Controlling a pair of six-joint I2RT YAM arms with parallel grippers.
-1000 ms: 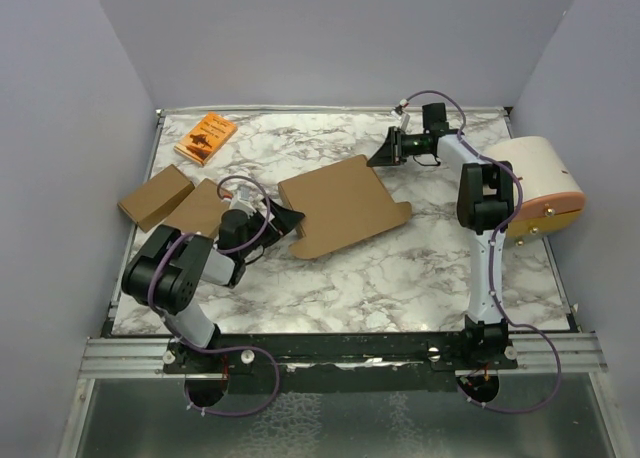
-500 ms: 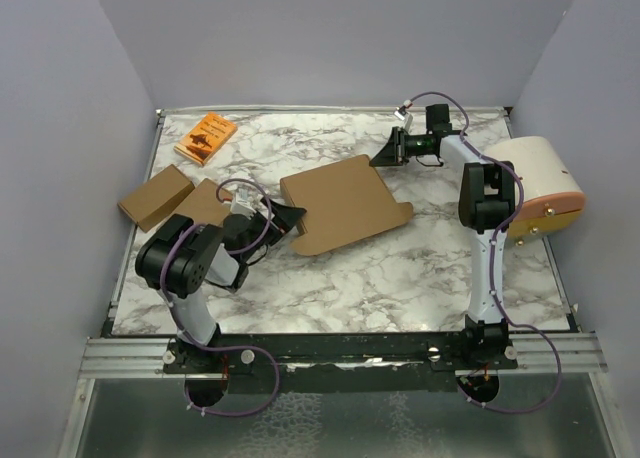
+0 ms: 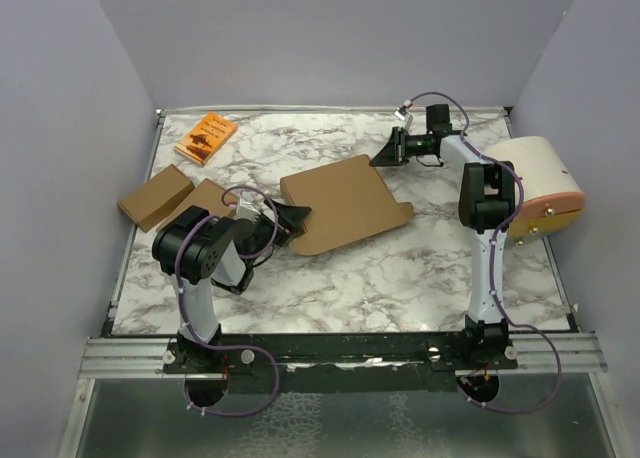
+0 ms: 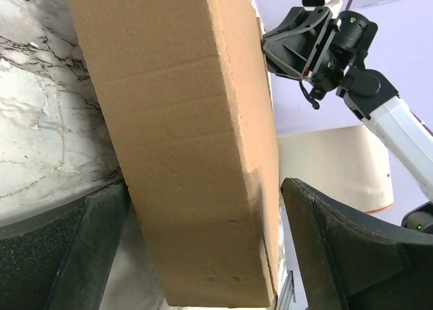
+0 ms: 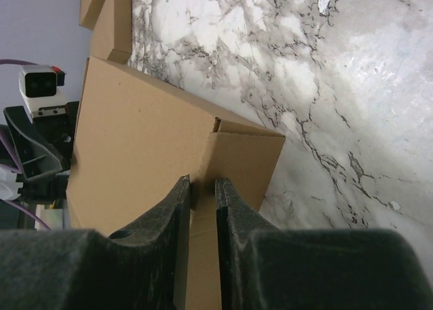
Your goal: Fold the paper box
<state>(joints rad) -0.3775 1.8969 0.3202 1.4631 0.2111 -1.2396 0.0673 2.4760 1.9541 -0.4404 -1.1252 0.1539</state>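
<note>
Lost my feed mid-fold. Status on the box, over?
Right gripper pinching far edge of the paper box. Left gripper open, jaws straddling the near edge, not clamped. Orange book and spare cardboard pieces off to the left.

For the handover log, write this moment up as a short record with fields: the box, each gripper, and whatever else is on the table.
paper box: partly folded brown cardboard, lying mid-table
right gripper: shut on the paper box's far edge
left gripper: open, jaws on either side of the box's near-left corner, not gripping
orange book: far-left corner of the table, apart from the box
cardboard pieces: two smaller ones at the left edge, beside the left arm
</note>
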